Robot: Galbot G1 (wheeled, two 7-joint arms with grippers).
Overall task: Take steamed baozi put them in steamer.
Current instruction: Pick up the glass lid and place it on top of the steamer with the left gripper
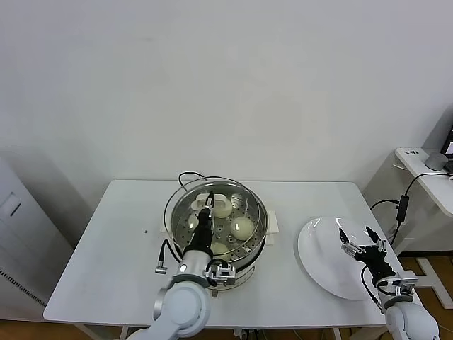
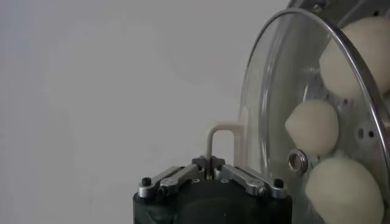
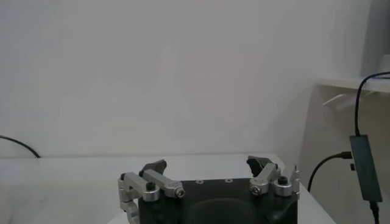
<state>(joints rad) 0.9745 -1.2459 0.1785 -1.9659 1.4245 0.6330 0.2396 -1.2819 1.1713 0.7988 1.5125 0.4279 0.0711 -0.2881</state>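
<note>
The steamer (image 1: pixel 257 247) stands mid-table on its white base. A round glass lid (image 1: pixel 182 212) lies over its mouth, and my left gripper (image 1: pixel 207 206) is shut on the lid's cream handle (image 2: pixel 218 130). Whether the lid rests on the rim or hangs just above it I cannot tell. Through the glass (image 2: pixel 274 91) four steamed baozi show on the perforated tray: one (image 1: pixel 221 209), a second (image 1: pixel 243 227), a third and a fourth; the left wrist view shows three of them too (image 2: pixel 312 126). My right gripper (image 1: pixel 361 244) (image 3: pixel 207 165) hovers open and empty over the white plate (image 1: pixel 318 255).
A black cord (image 1: pixel 190 175) loops behind the steamer. A side desk (image 1: pixel 425 159) with a hanging cable (image 1: pixel 402 205) stands beyond the table's right edge, and a grey cabinet (image 1: pixel 14 234) sits at the left. The plate lies near the table's front right corner.
</note>
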